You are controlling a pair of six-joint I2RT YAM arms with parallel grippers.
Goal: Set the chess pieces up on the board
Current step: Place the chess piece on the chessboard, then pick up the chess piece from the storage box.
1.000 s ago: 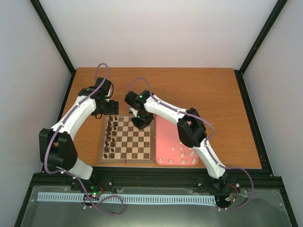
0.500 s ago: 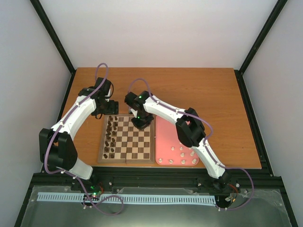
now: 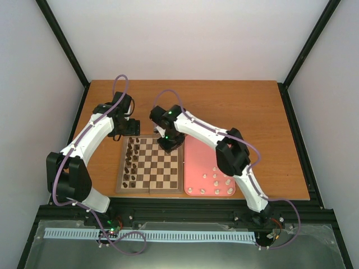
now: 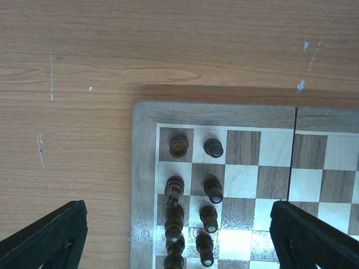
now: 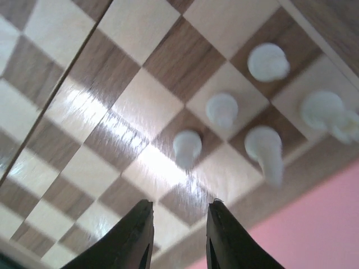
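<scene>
Right gripper [image 5: 179, 238] is seen low over the board [image 5: 140, 56], its two dark fingers [image 5: 140, 238] parted by a narrow gap with nothing pinched between them. Five cream-white chess pieces [image 5: 187, 147] are seen just ahead of the fingertips, standing on squares near the board edge that borders the pink tray [image 5: 331, 224]; they are blurred, so piece types cannot be told. None is touched by the fingers.

In the top view more white pieces [image 3: 216, 176] are scattered over the near part of the pink tray, which lies just beside the board's right edge on the wooden table [image 3: 224, 106].

Left gripper [image 4: 176, 224] is held above the far left corner of the board, fingers spread wide and empty. Dark brown pieces [image 4: 213, 190] are lined up in two columns along the left side. The middle squares are left bare.
</scene>
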